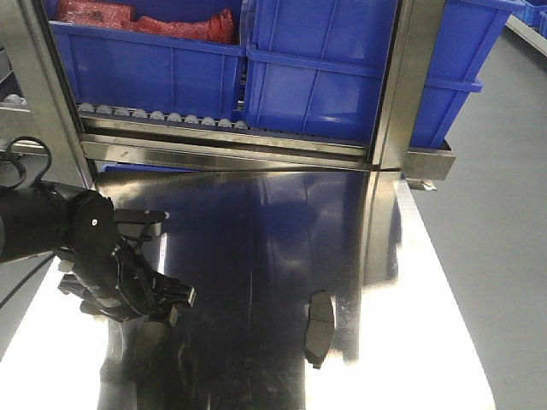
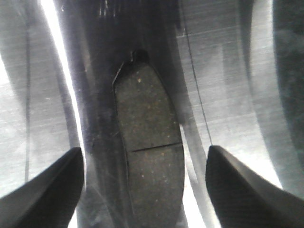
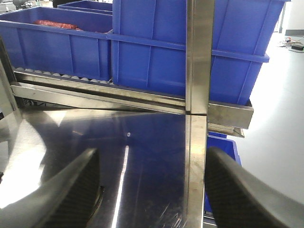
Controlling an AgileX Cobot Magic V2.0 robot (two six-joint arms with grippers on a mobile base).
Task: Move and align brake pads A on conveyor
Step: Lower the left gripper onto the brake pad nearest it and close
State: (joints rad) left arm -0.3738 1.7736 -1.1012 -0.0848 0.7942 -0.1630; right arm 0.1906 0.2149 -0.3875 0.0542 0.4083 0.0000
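Observation:
One brake pad A (image 2: pixel 149 156), dark grey with a centre groove, lies flat on the shiny steel table, directly between and below the fingers of my left gripper (image 2: pixel 145 151). That gripper is open and not touching the pad. In the front view my left gripper (image 1: pixel 175 306) hovers low over the table's left side. A second brake pad (image 1: pixel 319 329) lies alone to its right. My right gripper (image 3: pixel 152 190) is open and holds nothing, above the table's right part. The conveyor is out of view.
The steel table (image 1: pixel 256 222) reflects strongly. Behind it a steel rack (image 1: pixel 231 149) with rollers carries blue bins (image 1: pixel 325 68), one holding red parts (image 1: pixel 137 19). An upright steel post (image 3: pixel 197 57) stands at the table's back right. Grey floor (image 1: pixel 504 213) lies beyond the right edge.

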